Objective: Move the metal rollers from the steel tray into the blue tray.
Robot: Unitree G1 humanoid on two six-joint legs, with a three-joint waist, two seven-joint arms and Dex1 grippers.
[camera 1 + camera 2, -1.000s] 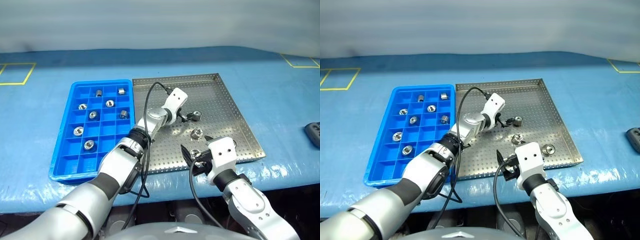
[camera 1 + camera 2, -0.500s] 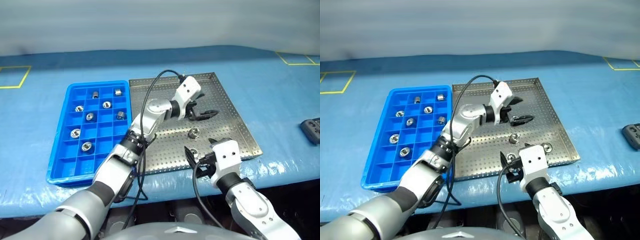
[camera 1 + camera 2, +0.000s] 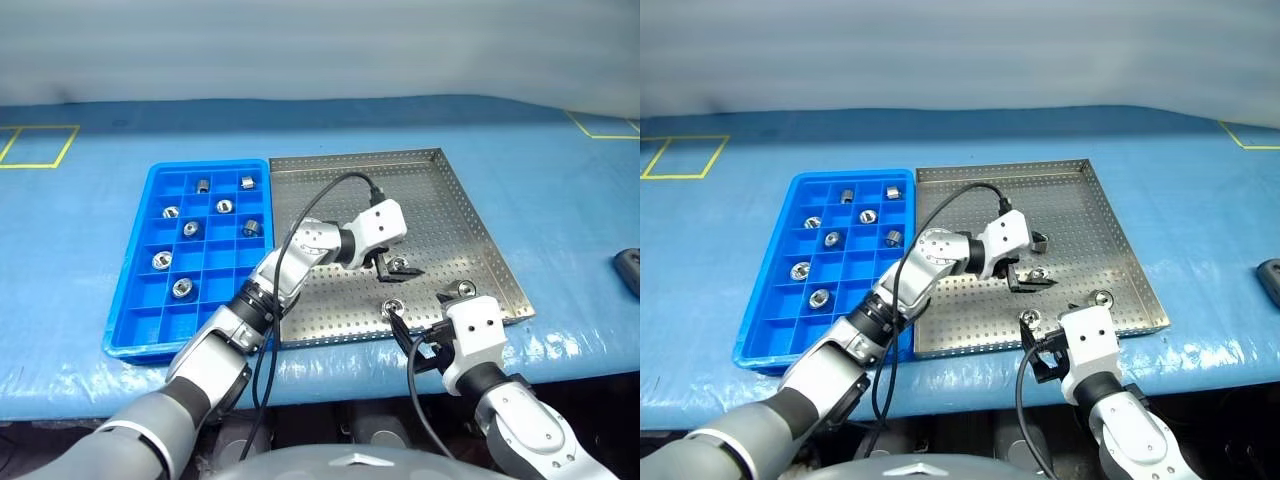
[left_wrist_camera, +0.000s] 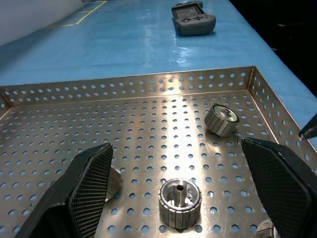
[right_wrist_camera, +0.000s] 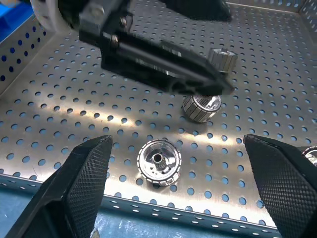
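The steel tray (image 3: 455,200) lies right of the blue tray (image 3: 128,300), which holds several metal rollers (image 3: 181,288) in its compartments. Several more rollers lie in the steel tray's near half: one (image 4: 180,202) sits between my left gripper's open fingers, one (image 4: 221,120) farther off. My left gripper (image 3: 1033,263) hovers low over the tray, pointing right, holding nothing. My right gripper (image 5: 177,141) stands open at the tray's front edge, with a roller (image 5: 159,162) just ahead of its fingers (image 5: 74,193) and another roller (image 5: 201,107) under the left gripper's finger.
A dark remote-like device (image 3: 630,268) lies on the blue table cover at the far right. Yellow tape marks (image 3: 35,145) sit at the back corners. The steel tray's raised rim (image 4: 148,84) bounds the rollers. The table's front edge runs just below both trays.
My left gripper has drawn back toward the tray's front, rolled, and risen over a roller, staying open and empty. The right gripper shifted slightly right and toward the front.
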